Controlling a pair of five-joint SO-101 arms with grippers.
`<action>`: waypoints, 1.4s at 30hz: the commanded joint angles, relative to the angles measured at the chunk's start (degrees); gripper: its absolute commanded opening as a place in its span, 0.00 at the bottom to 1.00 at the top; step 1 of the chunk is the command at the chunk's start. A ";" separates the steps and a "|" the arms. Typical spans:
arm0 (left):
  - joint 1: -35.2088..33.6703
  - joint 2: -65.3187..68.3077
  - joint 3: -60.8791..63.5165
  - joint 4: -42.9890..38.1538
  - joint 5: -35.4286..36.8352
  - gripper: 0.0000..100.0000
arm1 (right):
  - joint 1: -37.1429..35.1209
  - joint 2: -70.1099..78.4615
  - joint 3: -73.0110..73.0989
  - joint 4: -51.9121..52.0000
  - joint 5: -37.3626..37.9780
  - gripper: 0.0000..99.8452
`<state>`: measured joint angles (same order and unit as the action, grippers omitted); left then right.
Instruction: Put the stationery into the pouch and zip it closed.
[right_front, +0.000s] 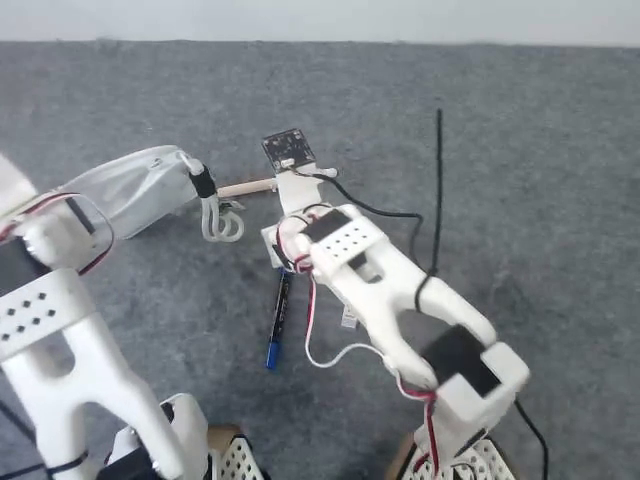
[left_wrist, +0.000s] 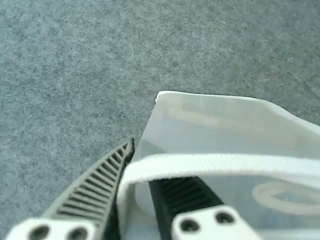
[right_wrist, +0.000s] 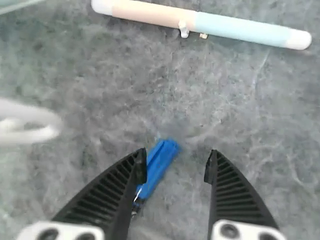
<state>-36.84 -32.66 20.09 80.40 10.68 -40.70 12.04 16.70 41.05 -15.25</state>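
Grey surface (right_front: 520, 150): my left gripper (left_wrist: 142, 165) pinches the pouch (left_wrist: 225, 130) rim; my right gripper (right_wrist: 175, 162), spread, hovers over the pen (right_wrist: 159, 160).

You are looking down at a desk (right_front: 520, 120) that is wearing grey carpet-like cloth; a pale band (right_front: 320, 20) is running along its far edge.
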 joint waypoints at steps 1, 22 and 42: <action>-0.44 -0.79 -2.51 -0.70 0.09 0.01 | -2.42 1.98 -5.54 -0.57 -1.85 0.19; -0.44 -0.70 -1.54 -0.70 -0.09 0.01 | -3.38 12.62 -14.51 11.38 -1.85 0.01; -0.35 -0.70 -1.54 -0.53 -0.26 0.01 | -3.30 -1.10 -14.24 27.65 -1.49 0.01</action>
<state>-36.84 -32.66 20.09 80.40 10.68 -43.60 16.62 4.22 66.64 -16.57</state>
